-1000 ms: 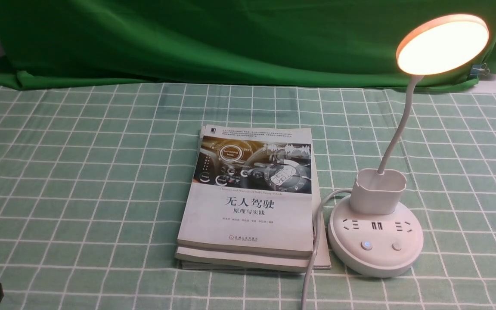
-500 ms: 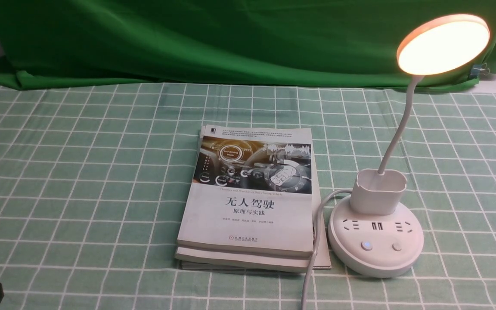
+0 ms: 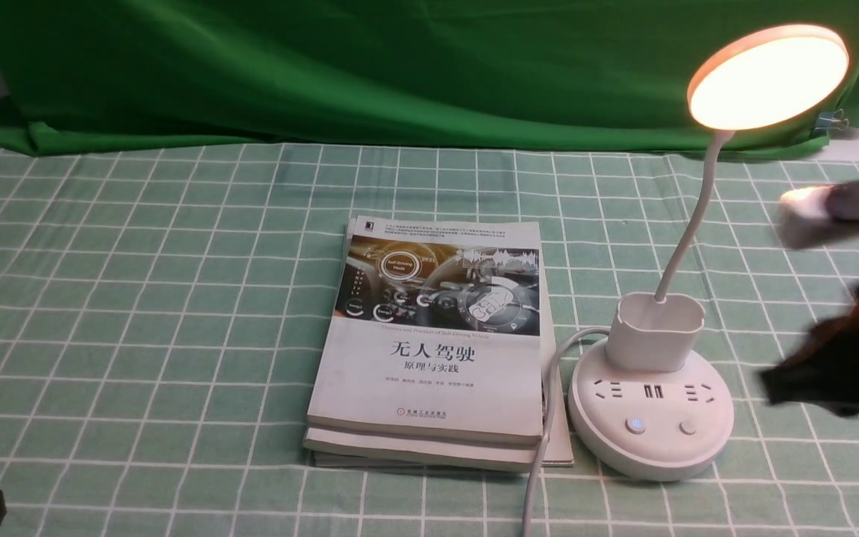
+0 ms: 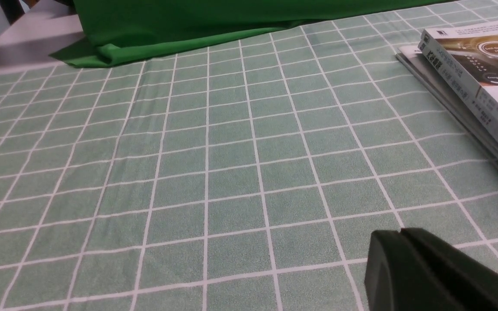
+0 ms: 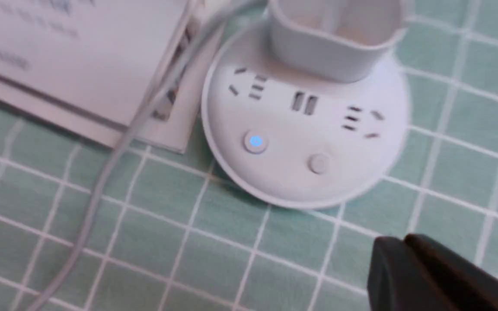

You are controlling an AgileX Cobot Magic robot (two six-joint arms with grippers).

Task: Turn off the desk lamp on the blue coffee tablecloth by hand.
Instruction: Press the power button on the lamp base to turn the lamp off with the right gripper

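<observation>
— How was your right tool (image 5: 404,242)?
— Its two tips were pressed together, with nothing between them. It was apart from the round base (image 5: 303,125) of the desk lamp (image 3: 649,403), and my right arm (image 3: 854,335) looked blurred in the front view, to the right of the lamp.
— And your left tool (image 4: 400,235)?
— That one was also pressed together, above the blue coffee tablecloth (image 4: 231,172), well apart from the lamp.
— Where was the lamp, please?
— It stood upright on the tablecloth, on the right side. Its disc head (image 3: 769,78) was shining brightly. On the base, one button (image 3: 635,425) had a blue light.
— What was around it?
— Just to its left was a pile of books (image 3: 429,343). A grey cable (image 3: 541,455) ran down between, touching the books. Behind everything hung a green cloth (image 3: 400,74).
</observation>
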